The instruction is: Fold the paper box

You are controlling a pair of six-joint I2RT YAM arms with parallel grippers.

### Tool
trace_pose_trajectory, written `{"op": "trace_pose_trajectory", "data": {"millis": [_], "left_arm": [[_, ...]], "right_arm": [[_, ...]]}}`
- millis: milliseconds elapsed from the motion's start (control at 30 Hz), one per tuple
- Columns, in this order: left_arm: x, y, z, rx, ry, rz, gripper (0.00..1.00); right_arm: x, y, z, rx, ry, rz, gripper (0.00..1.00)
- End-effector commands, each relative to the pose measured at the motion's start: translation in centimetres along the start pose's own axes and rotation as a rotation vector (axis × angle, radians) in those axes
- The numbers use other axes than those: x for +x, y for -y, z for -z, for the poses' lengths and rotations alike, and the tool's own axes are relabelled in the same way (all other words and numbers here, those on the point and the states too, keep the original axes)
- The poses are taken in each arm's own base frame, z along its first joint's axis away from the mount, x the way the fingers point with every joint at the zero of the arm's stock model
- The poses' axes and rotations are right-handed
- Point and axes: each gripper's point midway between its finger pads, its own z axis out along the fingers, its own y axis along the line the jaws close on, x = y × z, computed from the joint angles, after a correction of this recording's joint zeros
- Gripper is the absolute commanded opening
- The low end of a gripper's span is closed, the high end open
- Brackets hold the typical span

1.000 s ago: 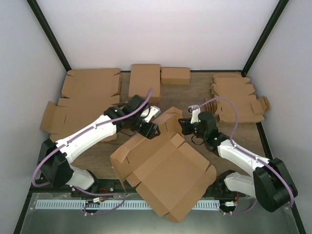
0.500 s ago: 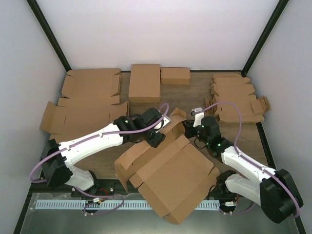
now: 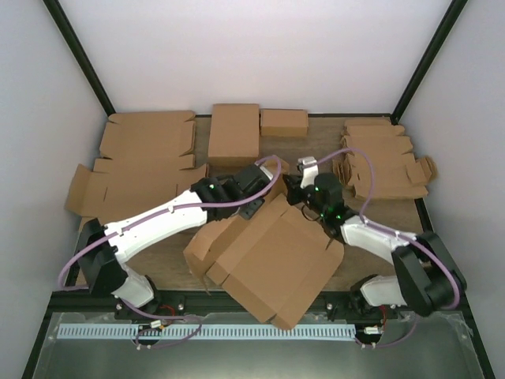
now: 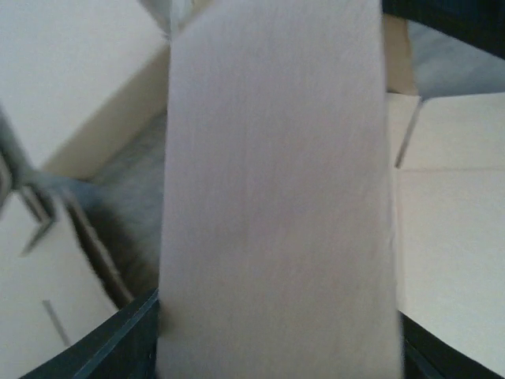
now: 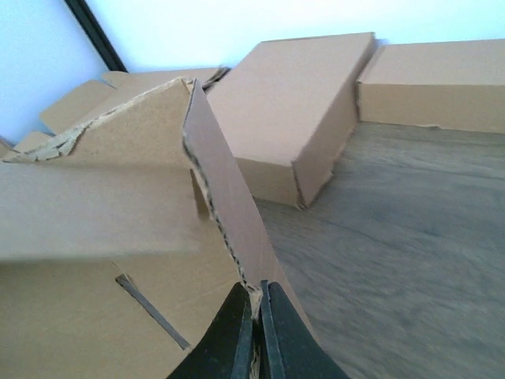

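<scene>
- Right pincer (image 5: 255, 304) is clenched hard on the raw top edge of a flap (image 5: 229, 229), which stands up on edge and runs away from my fingers.
- Left pincer (image 3: 252, 204) is trickier. Its wrist view is filled by a wide blurry cardboard band sitting between the jaws, and I can't tell if they're pressing on it or just straddling it.
- From above, the box (image 3: 272, 264) sits mid-table toward the near edge. It's skewed, with one corner pointing back at my bases.
- Its long side looks to run roughly from near-left to far-right.
- The relation that matters: both pincers are up at the box's far edge, left one just beside the right, and the whole body of the box lies on the near side of them.
- So my guess is the flap has to swing toward me, down over the body.
- Neither arm is really nearer, since both are right at the cardboard. The right has the surer grip, so I'd lead with that one.
- Risk as I see it: a thin edge pinch could slip or crease the flap.
</scene>
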Motion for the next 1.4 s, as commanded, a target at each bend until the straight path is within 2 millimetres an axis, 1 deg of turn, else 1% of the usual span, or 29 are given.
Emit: {"op": "trace_pose_trajectory", "data": {"millis": [0,67,133,233,467,600,667,800,900,1033,1133,1300,1367], "left_arm": [[-1.7,-4.1,-0.1,-0.207,0.007,-0.033,0.61],[-1.2,-4.5,-0.5,-0.239,-0.019,-0.037,0.61],[-0.7,-4.5,-0.9,-0.245,-0.031,-0.026,0.61],[-0.4,-4.3,-1.2,-0.238,-0.029,-0.004,0.61],[0.1,-2.8,-2.3,-0.167,-0.047,0.019,0.6],[0.8,-1.6,-3.2,-0.127,-0.064,0.042,0.59],[1.1,-1.2,-3.4,-0.12,-0.07,0.052,0.59],[1.8,-0.3,-3.9,-0.114,-0.084,0.05,0.59],[2.2,-0.2,-4.2,-0.12,-0.096,0.046,0.59],[2.4,-1.3,-3.6,-0.179,-0.095,0.045,0.59],[2.3,-1.8,-2.7,-0.218,-0.081,0.027,0.61],[2.2,-1.6,-0.9,-0.247,-0.049,-0.017,0.72],[2.3,-1.5,-0.2,-0.246,-0.041,-0.023,0.74]], "right_arm": [[-5.6,-3.6,-2.2,-0.136,0.117,0.012,0.01],[-5.6,-3.9,-2.6,-0.154,0.101,-0.015,0.01],[-5.4,-4.3,-2.5,-0.175,0.091,-0.035,0.01],[-4.6,-4.3,-2.1,-0.178,0.062,-0.062,0.01],[-2.6,-4.4,0.3,-0.196,0.043,-0.08,0.01],[0.1,-3.3,0.8,-0.16,0.0,-0.097,0.01],[0.8,-3.3,1.0,-0.162,-0.023,-0.135,0.01],[0.5,-3.9,1.2,-0.186,-0.027,-0.184,0.02],[0.2,-3.2,1.3,-0.146,-0.01,-0.155,0.02],[0.6,-1.7,1.1,-0.066,-0.006,-0.111,0.01],[0.8,-1.2,1.2,-0.039,0.008,-0.092,0.01],[0.6,-0.9,0.9,-0.028,0.01,-0.066,0.01],[0.5,-1.0,0.8,-0.029,0.012,-0.059,0.01]]}}
